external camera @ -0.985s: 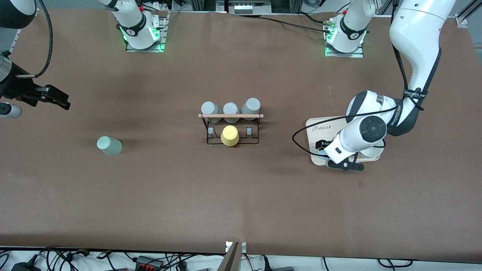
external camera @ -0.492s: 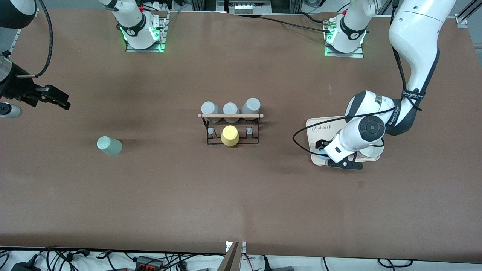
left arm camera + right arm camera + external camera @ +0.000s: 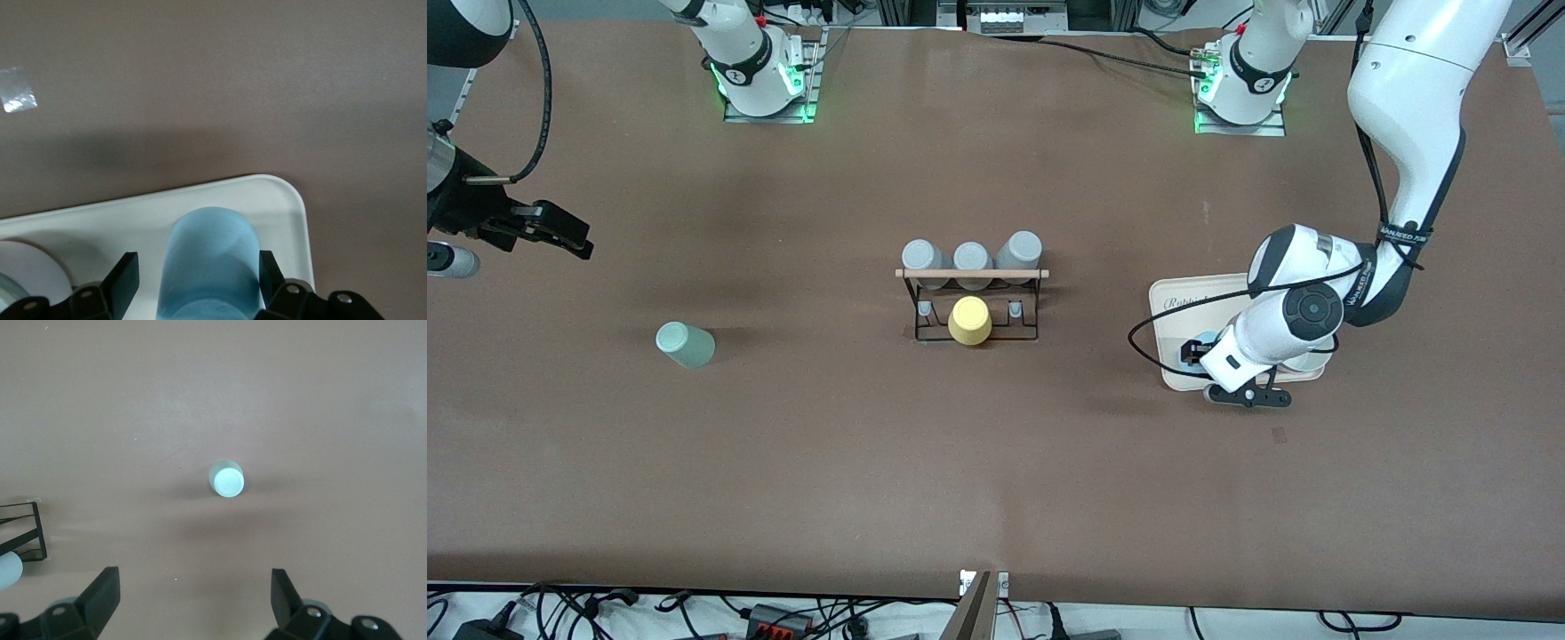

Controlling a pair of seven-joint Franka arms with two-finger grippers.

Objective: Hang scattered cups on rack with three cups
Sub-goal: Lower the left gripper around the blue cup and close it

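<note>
Blue cup (image 3: pixel 212 263) sits between the left gripper (image 3: pixel 199 277) fingers on the cream tray (image 3: pixel 293 220), on the left arm's side of the rack.
Left gripper is down over the tray, fingers spread wide either side of the cup, not yet closed on it; the cup's long axis runs straight out from the gripper. Green cup (image 3: pixel 685 344) waits on the bench toward the right arm's end, under the raised, wide-open, empty right gripper (image 3: pixel 193 593). Rack (image 3: pixel 971 302) stands mid-bench.
</note>
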